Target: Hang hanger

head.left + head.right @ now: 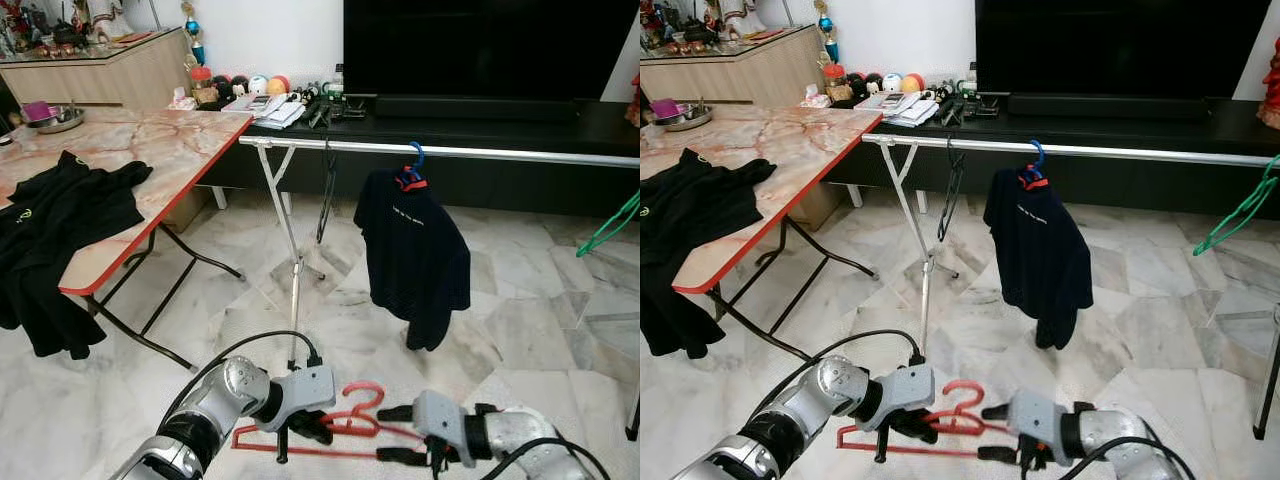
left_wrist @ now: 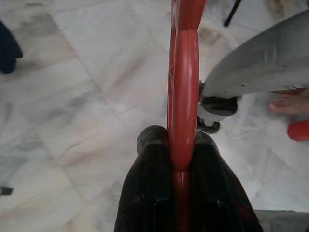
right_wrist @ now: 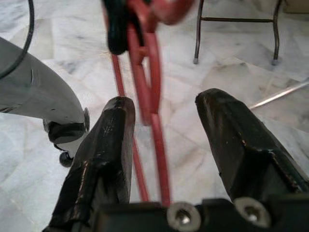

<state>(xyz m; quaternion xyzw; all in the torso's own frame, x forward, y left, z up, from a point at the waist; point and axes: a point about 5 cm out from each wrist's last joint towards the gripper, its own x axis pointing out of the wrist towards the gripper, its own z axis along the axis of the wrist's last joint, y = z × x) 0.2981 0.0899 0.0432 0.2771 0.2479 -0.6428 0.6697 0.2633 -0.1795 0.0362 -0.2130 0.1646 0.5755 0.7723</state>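
A red plastic hanger (image 1: pixel 352 423) is held low over the marble floor, hook (image 1: pixel 366 391) upward. My left gripper (image 1: pixel 312 427) is shut on its left side; in the left wrist view the red bar (image 2: pixel 182 96) sits pinched between the black fingers (image 2: pixel 149 193). My right gripper (image 1: pixel 392 433) is open at the hanger's right side. In the right wrist view the red bars (image 3: pixel 150 96) run between its spread fingers (image 3: pixel 108 150) without touching them. Ahead stands a silver clothes rail (image 1: pixel 470 151) with a dark shirt (image 1: pixel 412 250) on a blue hanger (image 1: pixel 416 156).
A folding marble-top table (image 1: pixel 170 150) stands at the left with a black garment (image 1: pixel 55 225) draped over its edge. The rail's stand (image 1: pixel 293 270) is straight ahead. A green hanger (image 1: pixel 612 224) hangs at the right. A black TV cabinet (image 1: pixel 480 125) lies behind the rail.
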